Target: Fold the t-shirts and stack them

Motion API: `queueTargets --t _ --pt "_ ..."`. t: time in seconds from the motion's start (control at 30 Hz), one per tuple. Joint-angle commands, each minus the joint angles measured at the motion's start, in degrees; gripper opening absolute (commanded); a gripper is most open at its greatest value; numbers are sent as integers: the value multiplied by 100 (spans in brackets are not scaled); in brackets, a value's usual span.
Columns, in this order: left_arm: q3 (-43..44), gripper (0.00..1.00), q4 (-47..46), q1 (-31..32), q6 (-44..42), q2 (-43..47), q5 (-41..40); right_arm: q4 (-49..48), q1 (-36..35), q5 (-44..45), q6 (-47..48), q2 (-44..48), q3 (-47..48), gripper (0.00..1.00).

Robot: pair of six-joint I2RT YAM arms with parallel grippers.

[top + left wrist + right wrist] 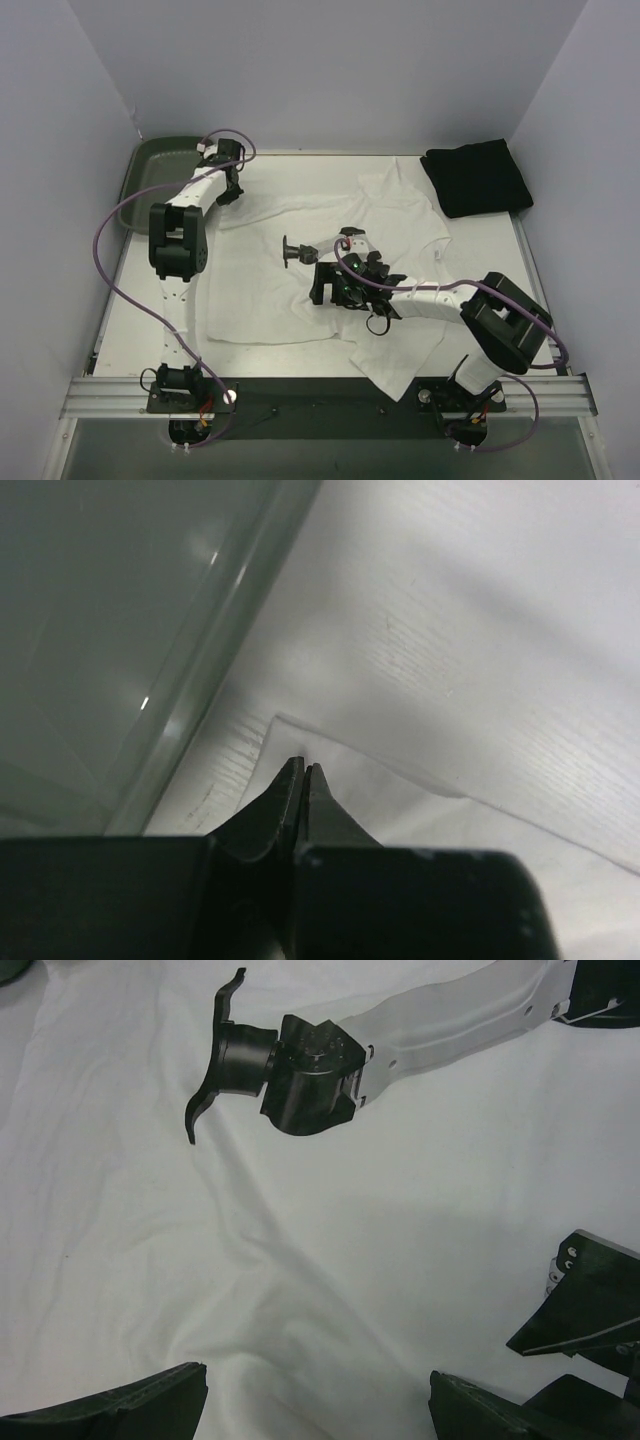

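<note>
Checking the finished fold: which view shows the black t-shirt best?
Top external: the black t-shirt lies folded at the table's far right corner, fully in frame. Neither wrist view shows it; they face the white t-shirt.

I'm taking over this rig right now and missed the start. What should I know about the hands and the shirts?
Left hand: shut, at the far-left corner of the white t-shirt, beside the green tray. I cannot tell whether it pinches cloth.
Right hand: open over the shirt's middle, holding nothing.
Black t-shirt: folded, lying at the far right.
Done: the black one is folded.
Left: fold the white one, which lies spread out, then stack the two.
</note>
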State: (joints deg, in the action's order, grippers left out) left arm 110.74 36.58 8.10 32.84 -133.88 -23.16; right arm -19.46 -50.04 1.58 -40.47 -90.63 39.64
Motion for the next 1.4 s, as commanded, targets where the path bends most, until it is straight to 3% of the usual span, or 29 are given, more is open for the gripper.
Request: queueTargets --t 0.0,0.4,0.83,1.17,1.37 --pt "562 0 218 -124 -129 -190 -171 795 -85 96 -128 72 -220 96" --pt "1248 0 271 -247 -331 -542 -119 891 -164 158 -146 19 -106 96" --pt "36 0 -81 -247 -331 486 496 830 -269 158 -172 -236 71 96" --pt "-237 0 -133 -247 -208 355 918 768 -340 211 -207 -175 -44 96" --pt "184 0 51 -247 -287 -49 717 848 -331 263 -155 -52 -96 96"
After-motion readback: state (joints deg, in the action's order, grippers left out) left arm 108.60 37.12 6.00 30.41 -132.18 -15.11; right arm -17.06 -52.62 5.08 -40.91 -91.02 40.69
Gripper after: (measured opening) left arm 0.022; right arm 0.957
